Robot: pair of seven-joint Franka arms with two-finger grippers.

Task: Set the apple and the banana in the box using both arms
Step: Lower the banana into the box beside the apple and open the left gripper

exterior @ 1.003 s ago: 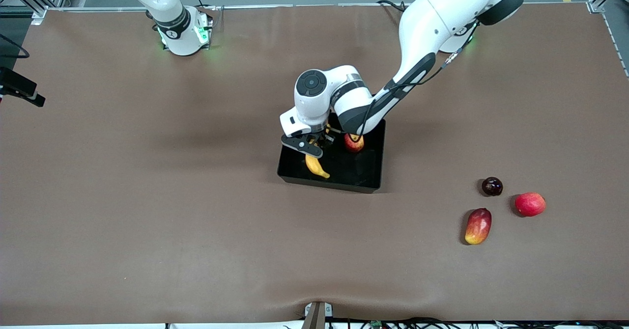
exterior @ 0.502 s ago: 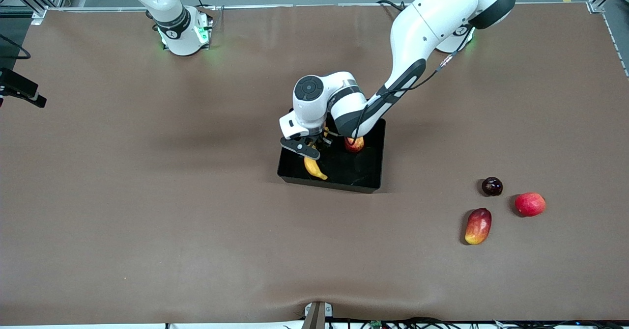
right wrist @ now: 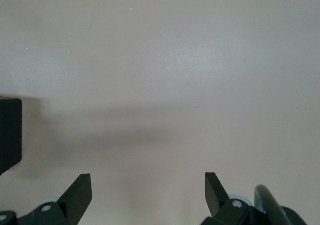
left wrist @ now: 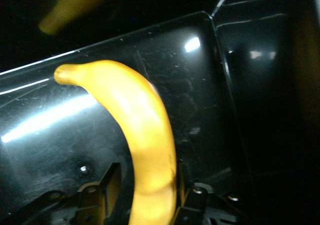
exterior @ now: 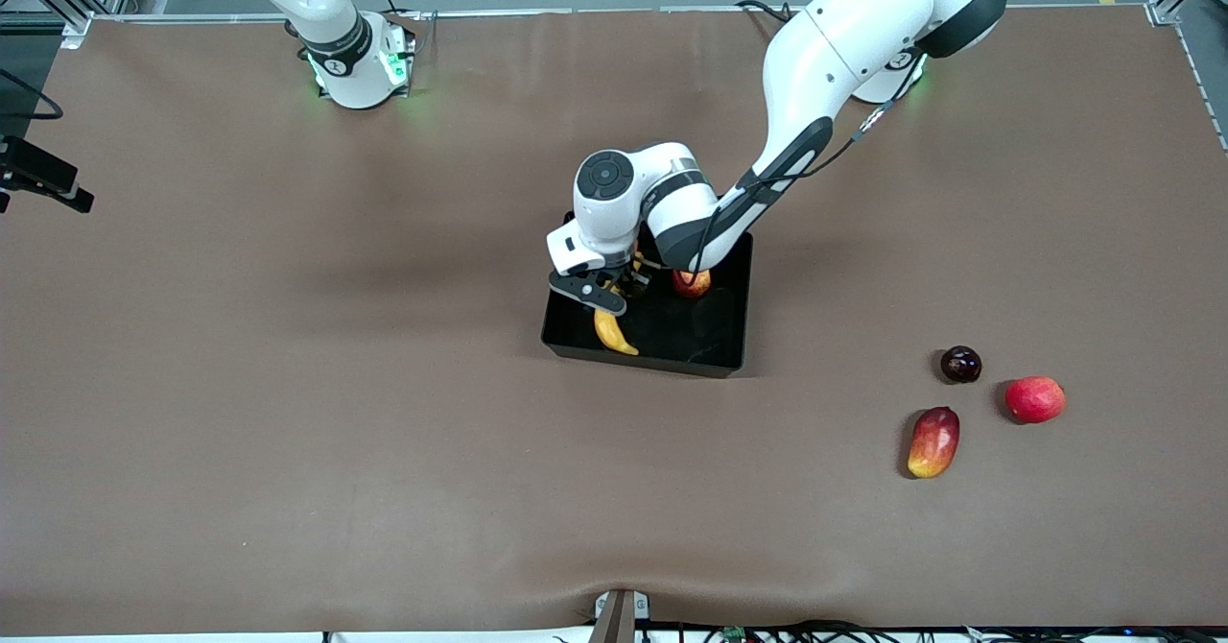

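Presently:
banana [left wrist: 142, 130]: plain yellow, curved, low inside box [exterior: 715, 336], between opening left gripper [exterior: 614, 293] jaws
apple [exterior: 691, 282]: red, yellow-streaked, in box
right gripper [right wrist: 147, 190]: waiting over bare worktop [exterior: 288, 384], jaws wide

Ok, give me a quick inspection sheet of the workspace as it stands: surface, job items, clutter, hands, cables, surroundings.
Surface: brown table cover, slight ripple at the edge nearest the front camera.
Job's things: banana in the box, being let go by the left hand; apple in the box, partly hidden by the left arm.
Clutter: mango, plain red fruit and small dark fruit on the table toward the left arm's end.
Hands: left hand in the box, opening around the banana; right hand open over bare table, waiting.
Cables: black cable along the left arm; more at the table's edges.
Surroundings: grey floor, metal frame posts at the corners.
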